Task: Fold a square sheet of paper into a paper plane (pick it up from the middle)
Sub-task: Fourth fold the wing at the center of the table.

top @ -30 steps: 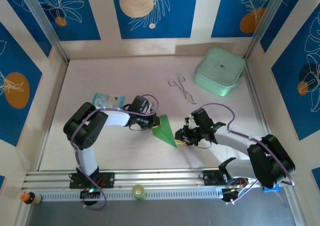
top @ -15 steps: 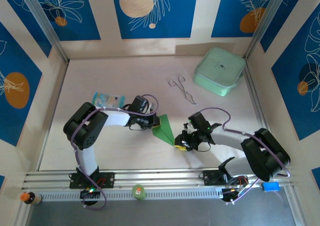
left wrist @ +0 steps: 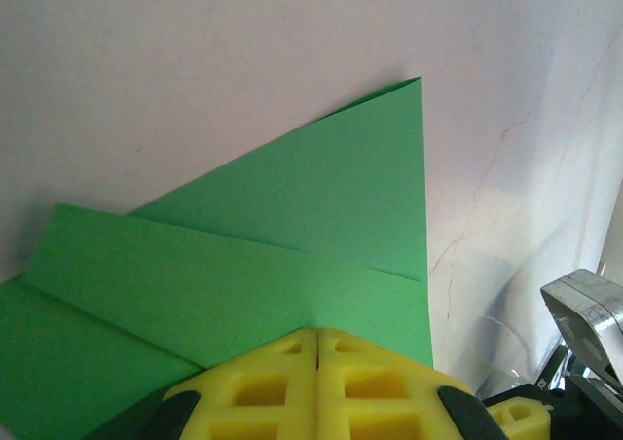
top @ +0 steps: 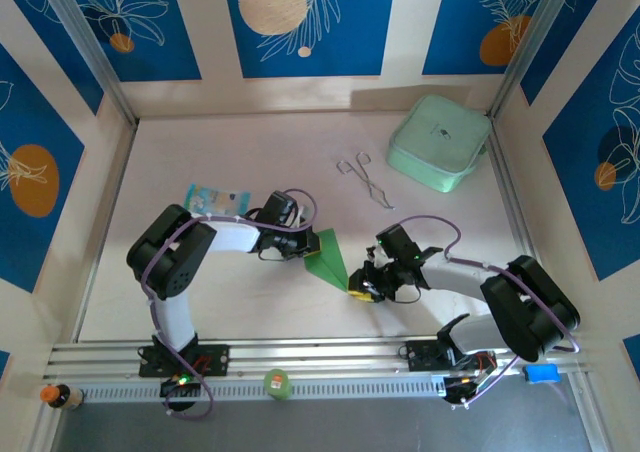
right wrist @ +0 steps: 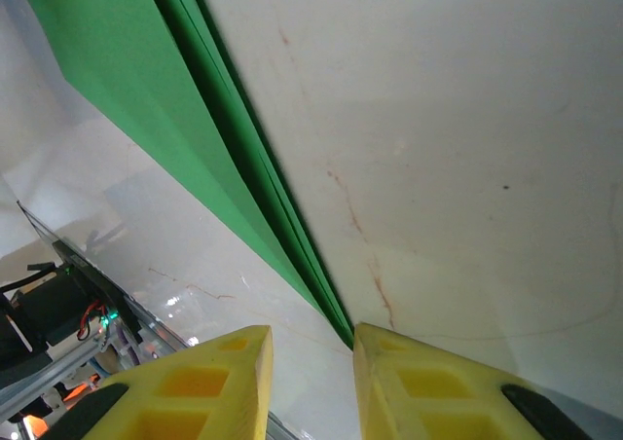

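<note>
The square sheet of paper (top: 329, 259) lies on the table as a bright-green folded pointed shape, between my two grippers. My left gripper (top: 304, 247) is at its left edge. In the left wrist view its yellow fingertips (left wrist: 292, 348) are shut together, tips resting on the folded paper (left wrist: 292, 226), which spreads flat with two creases. My right gripper (top: 360, 290) sits at the paper's near pointed tip. In the right wrist view it (right wrist: 311, 341) stands open by a narrow gap, and the layered green tip (right wrist: 127, 90) ends against the inner edge of the right finger (right wrist: 389, 357).
A pale mint-green box (top: 438, 142) stands at the back right. Metal tweezers (top: 365, 179) lie to the left of it. A light-blue packet (top: 215, 199) lies behind the left arm. Aluminium rails (top: 320, 357) run along the near edge.
My right gripper has moved down and nearer to the paper's pointed tip, with its forearm swinging in. The left gripper and the paper have stayed put.
</note>
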